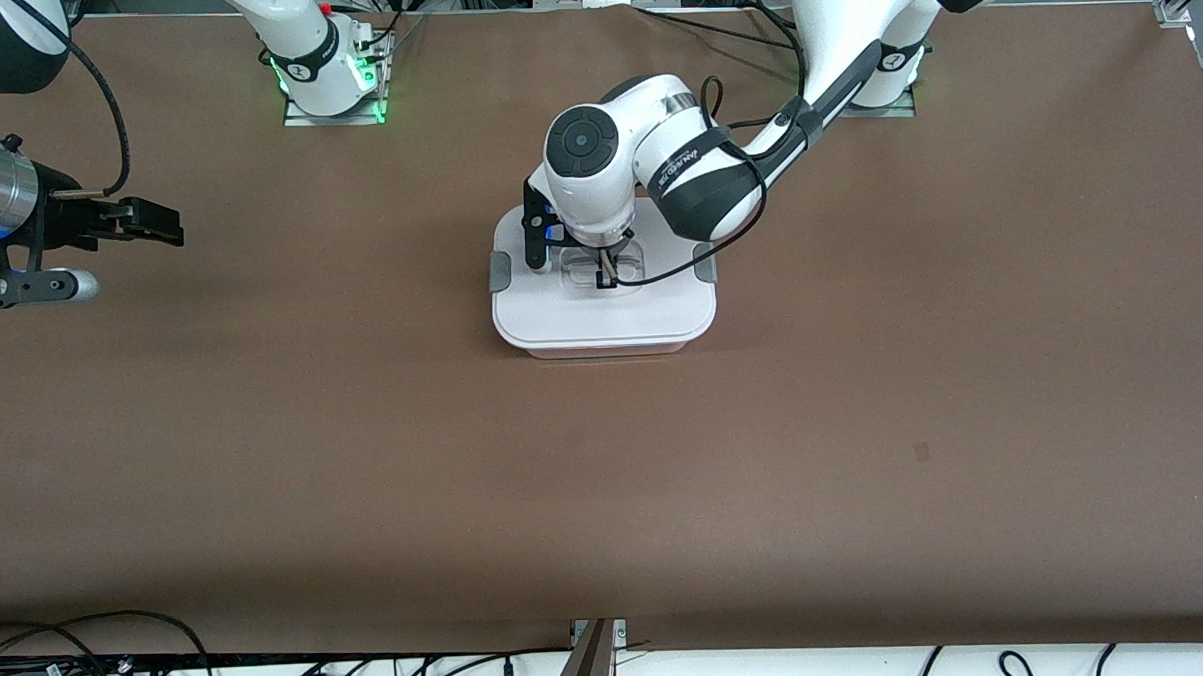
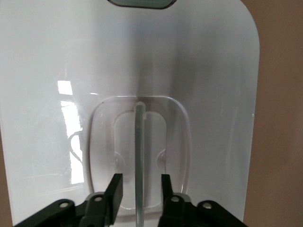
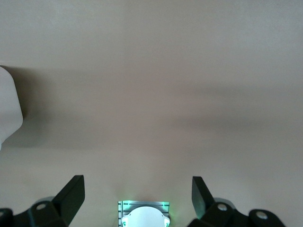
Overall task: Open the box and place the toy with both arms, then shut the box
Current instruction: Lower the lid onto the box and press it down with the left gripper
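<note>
The box [image 1: 601, 313] stands in the middle of the table with its white lid on, and a sliver of pink tub shows under the lid's near edge. Grey clips [image 1: 498, 272] sit at both ends. My left gripper [image 1: 604, 273] is down in the lid's recessed handle. In the left wrist view it [image 2: 138, 184] is open, one finger on each side of the clear handle bar [image 2: 138, 142], with a gap on both sides. My right gripper [image 1: 162, 225] waits in the air, open and empty, over the right arm's end of the table. The toy is out of view.
Bare brown table surrounds the box. The right arm's base [image 3: 143, 217] with green lights shows between the right gripper's fingers. Cables lie along the table's near edge [image 1: 173, 673]. The left arm's forearm [image 1: 716, 174] hangs over the box's farther edge.
</note>
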`<state>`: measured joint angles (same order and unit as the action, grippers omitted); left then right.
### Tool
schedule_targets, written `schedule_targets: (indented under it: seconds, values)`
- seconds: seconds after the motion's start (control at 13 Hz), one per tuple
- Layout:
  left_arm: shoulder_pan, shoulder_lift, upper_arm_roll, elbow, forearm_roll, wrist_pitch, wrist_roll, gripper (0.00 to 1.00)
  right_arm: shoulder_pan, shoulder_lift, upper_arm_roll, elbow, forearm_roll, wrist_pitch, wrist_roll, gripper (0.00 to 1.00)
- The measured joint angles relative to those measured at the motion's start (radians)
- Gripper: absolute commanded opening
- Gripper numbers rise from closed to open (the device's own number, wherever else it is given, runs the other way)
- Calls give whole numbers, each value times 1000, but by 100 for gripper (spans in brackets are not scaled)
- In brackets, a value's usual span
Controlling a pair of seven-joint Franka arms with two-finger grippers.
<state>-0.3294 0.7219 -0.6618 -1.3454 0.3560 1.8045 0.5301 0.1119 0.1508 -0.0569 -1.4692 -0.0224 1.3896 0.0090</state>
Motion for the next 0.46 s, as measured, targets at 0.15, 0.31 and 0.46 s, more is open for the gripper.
schedule_targets:
  seconds: [0.15, 0.31, 0.46]
  values:
    - [2, -20, -2, 2, 0, -29, -16, 100, 0, 0, 0, 0, 0, 0, 0, 100]
    - [5, -55, -4, 12, -1, -83, -47, 100, 0, 0, 0, 0, 0, 0, 0, 100]
    - [25, -107, -4, 22, -23, -131, -81, 100, 0, 0, 0, 0, 0, 0, 0, 100]
